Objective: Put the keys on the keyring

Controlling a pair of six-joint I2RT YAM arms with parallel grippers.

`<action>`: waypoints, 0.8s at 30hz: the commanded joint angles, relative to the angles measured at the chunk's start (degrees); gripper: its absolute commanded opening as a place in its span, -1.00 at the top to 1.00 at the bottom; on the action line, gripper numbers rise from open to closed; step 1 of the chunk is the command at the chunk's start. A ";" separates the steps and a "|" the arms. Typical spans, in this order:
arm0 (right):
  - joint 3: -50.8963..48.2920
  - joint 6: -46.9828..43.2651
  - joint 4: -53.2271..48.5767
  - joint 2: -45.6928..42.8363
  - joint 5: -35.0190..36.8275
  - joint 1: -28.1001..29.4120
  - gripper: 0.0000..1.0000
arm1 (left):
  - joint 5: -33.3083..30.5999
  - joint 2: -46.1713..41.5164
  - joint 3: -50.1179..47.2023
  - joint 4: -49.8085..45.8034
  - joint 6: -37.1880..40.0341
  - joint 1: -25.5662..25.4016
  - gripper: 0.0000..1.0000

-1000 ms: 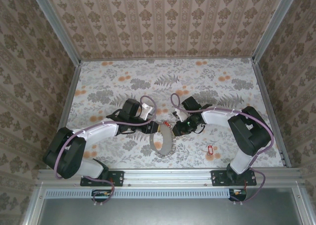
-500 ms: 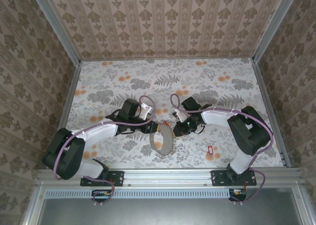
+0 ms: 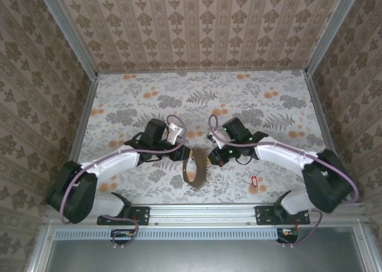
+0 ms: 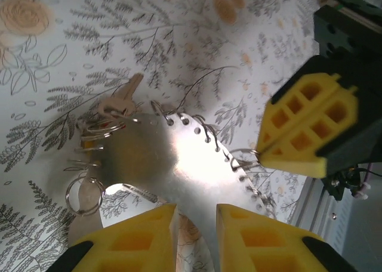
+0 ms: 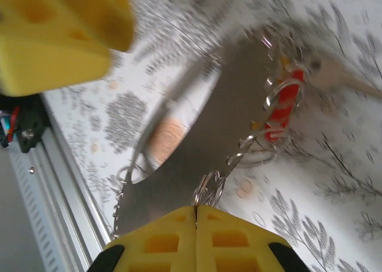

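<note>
The keyring [image 4: 149, 158], a stiff, flat metal plate with a large hole in it, hangs between the two pincers, over the middle of the flowered table [image 3: 268, 105] and somewhat toward its near edge. Small wire rings stand in a row along its edge. The right pincer [image 5: 196, 209] is closed tight, its yellow fingers pressed together with no gap, and it pinches one of these wire rings [image 5: 209, 188] at the right side of the plate. The left pincer [image 4: 197, 215] sits at the left side of the plate with its fingers a narrow gap apart. The plate runs down into that gap, but it is not possible to tell whether the fingers actually press on it. The key with the red head [image 5: 285, 102] hangs at the plate's edge among the wire rings, beyond the right pincer's tips. The yellow-gold key [image 4: 122, 98] lies at the far edge of the plate in the left wrist view, its blade pointing away over the table. A loose-looking split ring [image 4: 83, 195] sits just beside the plate there. A small red-rimmed tag [image 3: 253, 181] lies on the table to the right, well apart from the plate.
</note>
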 commanded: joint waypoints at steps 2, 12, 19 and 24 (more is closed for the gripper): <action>-3.15 -5.35 7.59 -7.75 -0.05 2.02 1.00 | 2.90 -6.71 -1.25 2.11 1.36 0.44 0.50; -8.21 -10.42 20.22 -19.10 -3.06 4.88 1.00 | 7.69 -22.43 -5.25 11.40 -0.21 -0.96 0.50; -3.45 0.96 7.45 -12.03 8.26 2.12 0.64 | 2.64 -22.62 -3.69 3.99 1.94 -0.98 0.50; -7.72 14.44 0.92 -14.78 18.81 1.37 0.06 | 2.44 -18.18 -2.76 3.01 2.26 -0.97 0.51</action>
